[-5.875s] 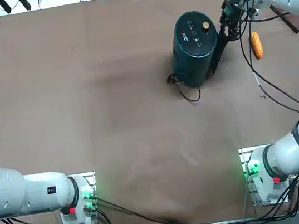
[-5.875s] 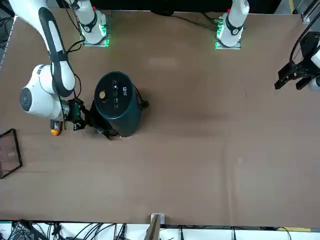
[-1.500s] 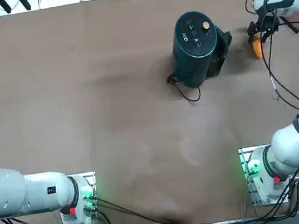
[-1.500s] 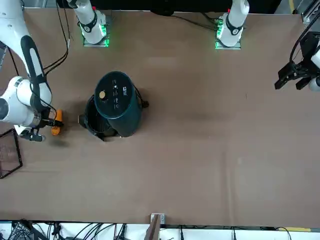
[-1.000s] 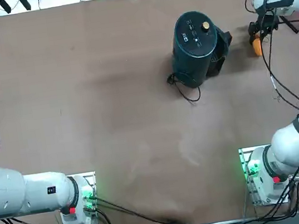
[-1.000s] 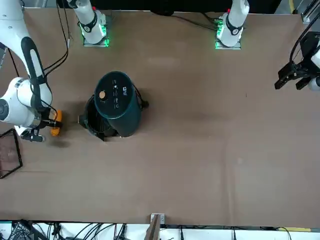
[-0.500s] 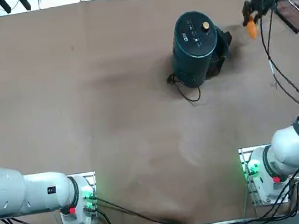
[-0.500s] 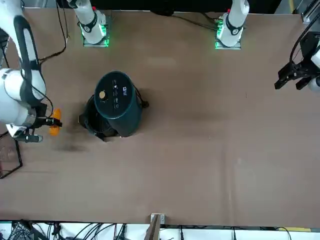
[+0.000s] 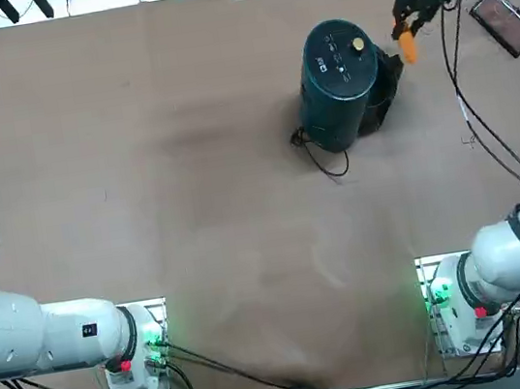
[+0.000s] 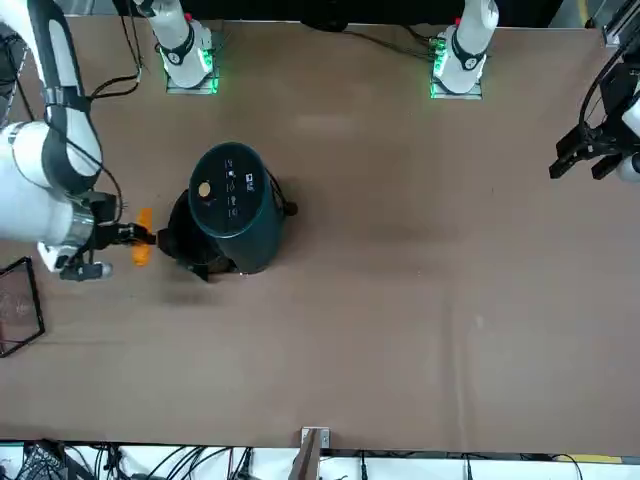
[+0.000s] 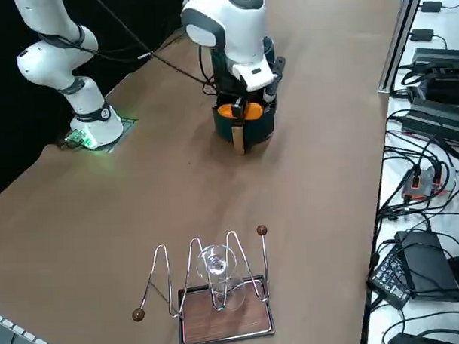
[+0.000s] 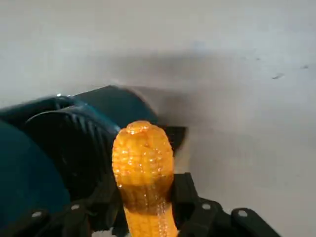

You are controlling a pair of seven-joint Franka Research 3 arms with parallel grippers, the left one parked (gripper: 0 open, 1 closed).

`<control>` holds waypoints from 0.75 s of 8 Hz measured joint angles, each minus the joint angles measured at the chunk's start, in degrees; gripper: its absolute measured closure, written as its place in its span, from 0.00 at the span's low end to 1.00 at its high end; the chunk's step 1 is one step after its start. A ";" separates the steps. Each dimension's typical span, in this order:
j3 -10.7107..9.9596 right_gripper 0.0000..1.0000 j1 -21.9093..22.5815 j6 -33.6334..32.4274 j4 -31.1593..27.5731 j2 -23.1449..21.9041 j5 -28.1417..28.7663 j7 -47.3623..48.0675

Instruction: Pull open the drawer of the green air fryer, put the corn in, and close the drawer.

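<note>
The green air fryer stands upright at the far right-centre of the table. Its dark drawer is pulled out toward my right arm, and the wrist view looks into the ribbed basket. My right gripper is shut on the orange-yellow corn. It holds the cob in the air just beside and above the drawer's outer end. The cob's free end points toward the basket.
A wire rack holding a glass on a wooden base sits near the table's right edge, beyond the gripper. The fryer's black cord trails on the table on the robot's side of the fryer.
The gripper has lifted the corn off the table and carried it leftward in the top view, from well beside the fryer to the open drawer's end.
</note>
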 joint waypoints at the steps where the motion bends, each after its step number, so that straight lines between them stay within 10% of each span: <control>1: 1.19 0.43 0.01 -0.81 -0.02 0.21 0.02 0.02; 6: 4.03 0.43 0.90 -1.70 -0.62 1.96 0.19 0.02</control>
